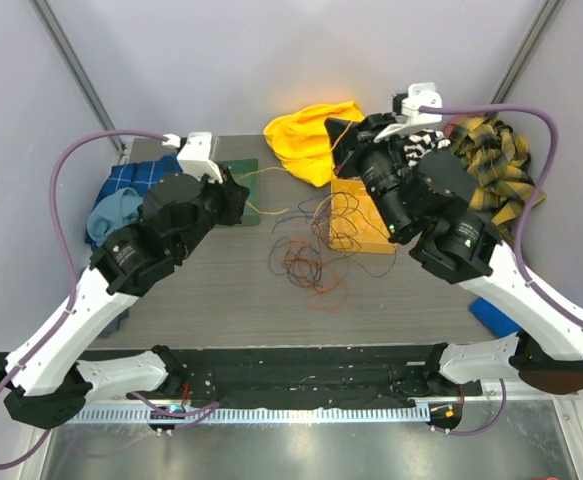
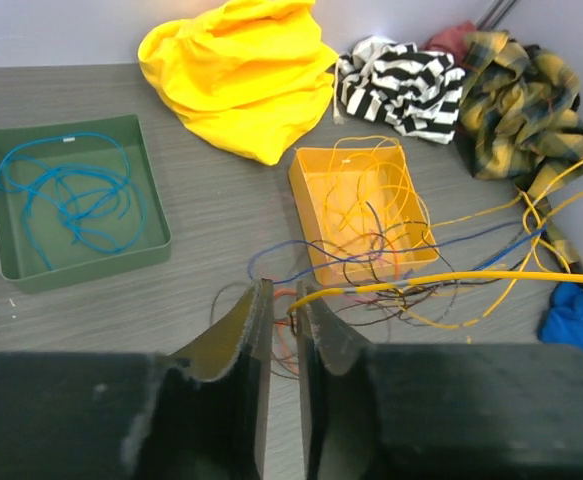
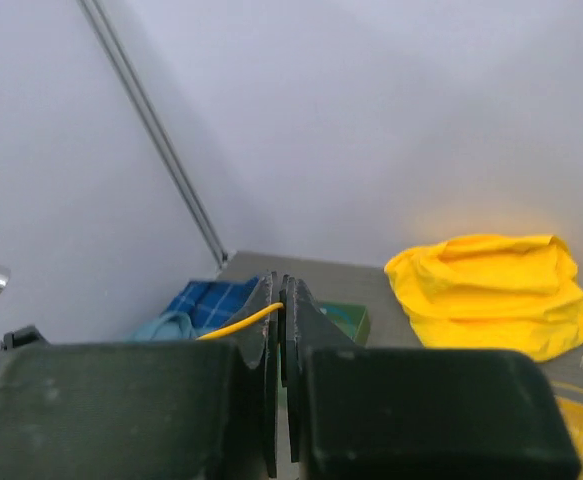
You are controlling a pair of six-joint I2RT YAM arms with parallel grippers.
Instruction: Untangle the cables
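A loose tangle of thin cables (image 1: 311,255), orange, dark, blue and yellow, lies mid-table and spills into an orange tray (image 1: 356,235). In the left wrist view the tangle (image 2: 391,270) crosses that tray's (image 2: 303,200) front wall. My right gripper (image 1: 338,138) is raised over the table's back, shut (image 3: 280,285) on a yellow cable (image 3: 236,325). That yellow cable (image 2: 451,278) runs to my left gripper (image 2: 284,295), whose jaws stand a narrow gap apart. The cable passes through the gap, against the right finger. In the top view my left gripper (image 1: 239,190) is over a green tray.
The green tray (image 2: 91,262) holds blue cables (image 2: 66,190). A yellow cloth (image 1: 306,135), a striped cloth (image 2: 401,85) and a plaid cloth (image 1: 496,165) lie at the back. Blue cloths (image 1: 121,195) lie far left, and a blue item (image 1: 491,315) at the right edge.
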